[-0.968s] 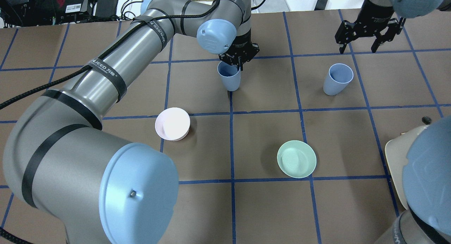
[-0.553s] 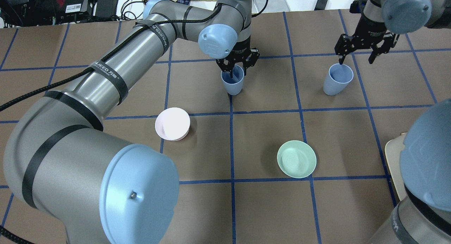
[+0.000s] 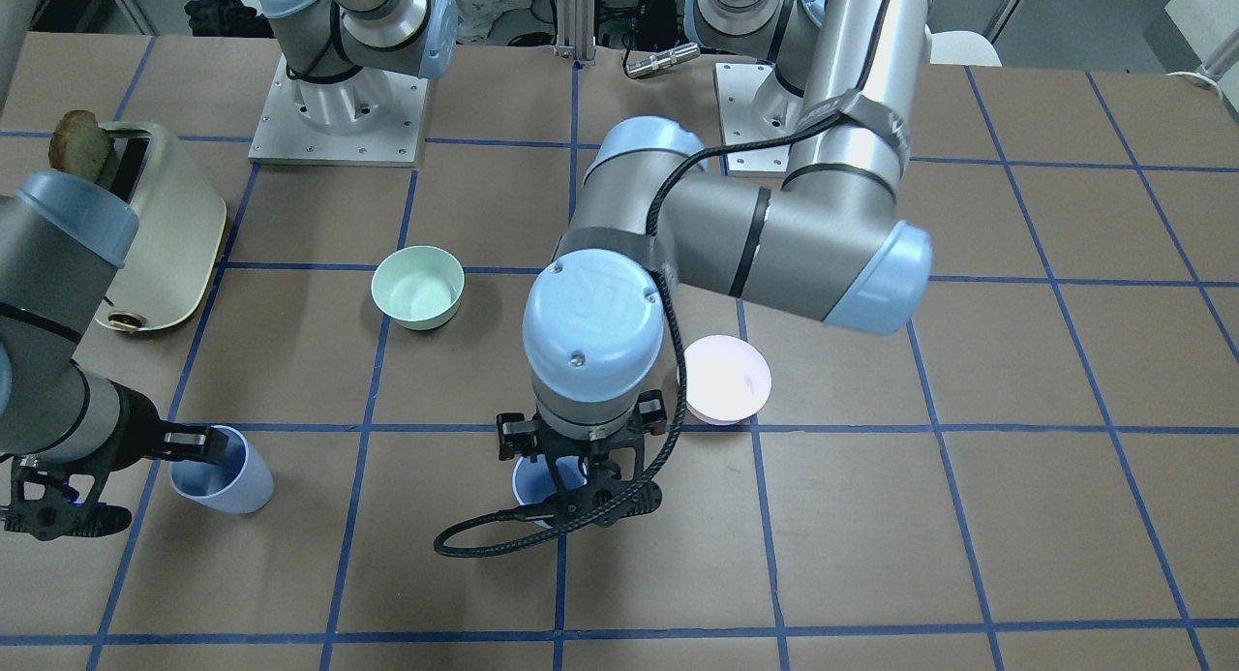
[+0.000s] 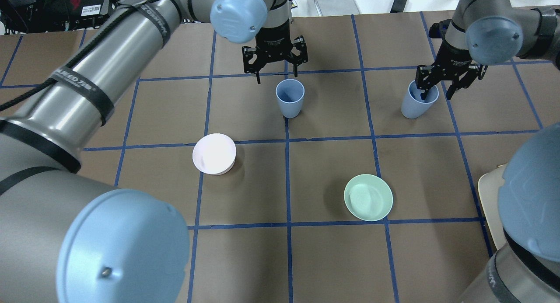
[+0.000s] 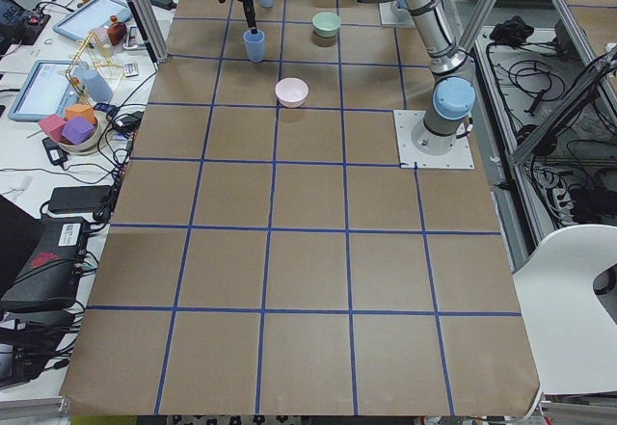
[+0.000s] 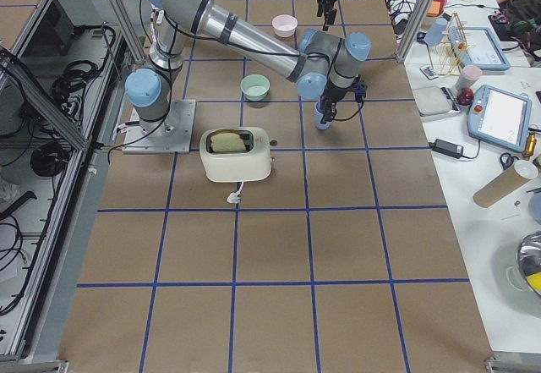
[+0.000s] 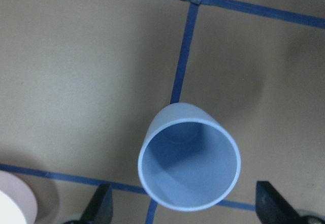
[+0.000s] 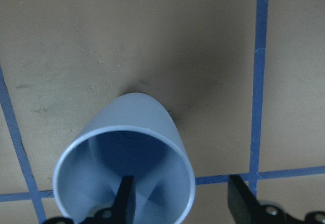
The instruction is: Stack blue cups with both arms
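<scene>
Two pale blue cups stand upright on the brown table. One cup is at the middle back. My left gripper hangs open and empty just behind and above it. In the left wrist view that cup sits between the spread fingertips, untouched. The other cup is at the back right. My right gripper is open and straddles its right wall. In the right wrist view one finger is inside the cup and the other is outside it.
A pale pink bowl sits left of centre and a mint-green bowl right of centre, both nearer the robot. A cream toaster with toast stands by the right arm's base. Blue tape lines grid the table.
My left gripper opened, let go of the middle cup and pulled up and back from it. My right gripper came down onto the right cup's rim, one finger inside.
</scene>
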